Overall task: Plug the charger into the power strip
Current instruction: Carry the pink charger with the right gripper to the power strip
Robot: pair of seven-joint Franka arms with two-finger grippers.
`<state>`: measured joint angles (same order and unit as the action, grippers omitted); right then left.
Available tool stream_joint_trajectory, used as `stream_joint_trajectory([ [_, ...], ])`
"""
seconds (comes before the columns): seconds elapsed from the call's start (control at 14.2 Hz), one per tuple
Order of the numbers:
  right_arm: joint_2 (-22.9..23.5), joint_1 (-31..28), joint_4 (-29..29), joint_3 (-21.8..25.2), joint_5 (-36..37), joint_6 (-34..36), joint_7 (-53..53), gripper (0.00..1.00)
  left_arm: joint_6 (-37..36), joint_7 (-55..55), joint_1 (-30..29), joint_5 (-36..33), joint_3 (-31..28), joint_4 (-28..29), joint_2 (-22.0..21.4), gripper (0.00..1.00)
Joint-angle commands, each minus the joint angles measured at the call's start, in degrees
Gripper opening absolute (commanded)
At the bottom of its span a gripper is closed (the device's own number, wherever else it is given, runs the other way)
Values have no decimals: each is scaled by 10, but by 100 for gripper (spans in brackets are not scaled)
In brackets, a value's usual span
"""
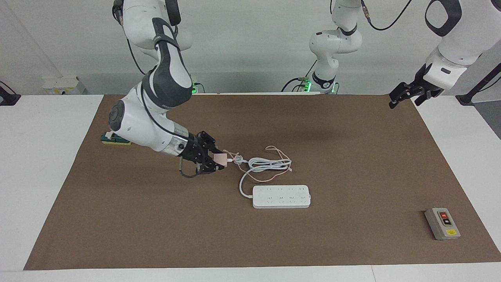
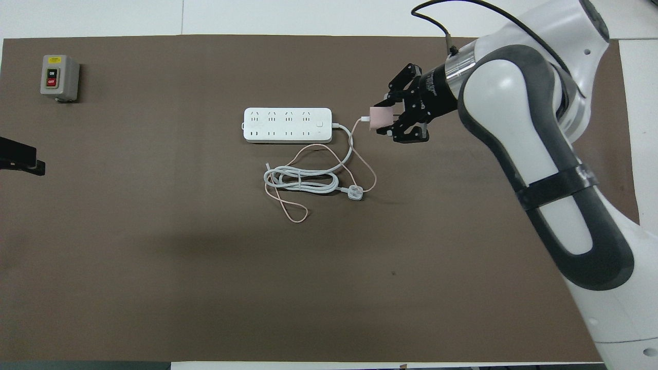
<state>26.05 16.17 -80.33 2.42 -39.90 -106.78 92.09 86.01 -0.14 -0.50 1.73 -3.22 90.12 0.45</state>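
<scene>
In the facing view, the right gripper (image 1: 213, 158) is hanging in the air over the brown mat (image 1: 352, 156), its fingers clamping the charger (image 1: 220, 158) between them. The charger's thin pink cable (image 1: 270, 178) is looping down from it and trailing over the coiled white cord (image 1: 266, 163) (the white three-pin plug (image 1: 238, 159) is lying at the end of that coil, just beside the charger as seen here). The power strip (image 1: 281, 196) is lying flat on the mat, sockets up, farther from the robots than the coil. The left gripper (image 1: 405, 94) is waiting above the mat's corner at the left arm's end of the table, near the robots; whether its fingers are parted I cannot tell. A grey switch box (image 1: 442, 223) is sitting well apart from the strip, toward the left arm's end. A green part (image 1: 115, 139) is resting at the mat's edge toward the right arm's end.

In the overhead view, the right gripper (image 2: 393, 118) is holding the charger (image 2: 380, 117) over bare mat just off the power strip's (image 2: 287, 125) cord end, clear of the sockets. The cable (image 2: 293, 210) is curving from the charger past the plug (image 2: 354, 192) and through the coil (image 2: 300, 181). The left gripper (image 2: 20, 159) is showing only as a dark tip at the frame's edge. The switch box (image 2: 59, 77) is standing in the mat's corner.
</scene>
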Motion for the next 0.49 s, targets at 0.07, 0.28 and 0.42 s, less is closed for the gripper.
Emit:
stream_joint_trajectory([
  [0.07, 5, 74, 10, 1, -16, -73, 65, 0, 31, 41, -66, 179, 1, 26, -6, 100],
  [0.28, 8, 126, 9, 1, -28, -138, 102, 0, 26, 44, -78, 284, 1, 27, 36, 100],
  [0.42, 11, 147, 7, 1, -28, -171, 117, 0, 26, 90, -102, 378, 1, 27, 77, 100],
])
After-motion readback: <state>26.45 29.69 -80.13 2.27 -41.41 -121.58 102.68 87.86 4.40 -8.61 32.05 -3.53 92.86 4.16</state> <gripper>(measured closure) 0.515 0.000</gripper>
